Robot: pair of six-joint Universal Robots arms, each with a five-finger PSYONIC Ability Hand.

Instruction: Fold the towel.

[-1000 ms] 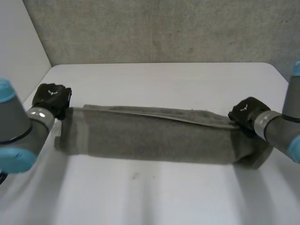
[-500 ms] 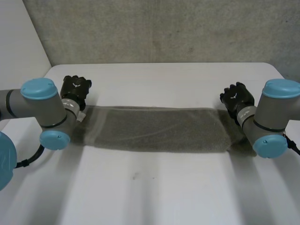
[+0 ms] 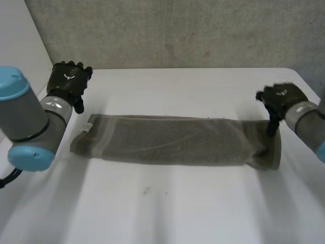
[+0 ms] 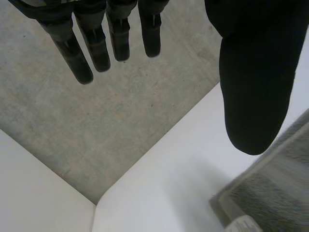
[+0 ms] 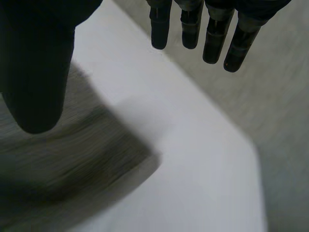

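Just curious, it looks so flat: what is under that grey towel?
The towel lies as a long strip on the white table, which shows all around it. Anything beneath or between its layers is covered.

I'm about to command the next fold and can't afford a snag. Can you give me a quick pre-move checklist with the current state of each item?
1. Left hand holds nothing, fingers straight: ok.
2. Right hand holds nothing, fingers straight: ok.
3. Grey terry towel lies as a long folded strip on the white table: ok.
4. Left hand is apart from the cloth, beyond its end: ok.
5. Towel end near the right hand is squared: not ok, it looks flared and uneven.
6. Folded layers line up along the long edges: cannot tell.
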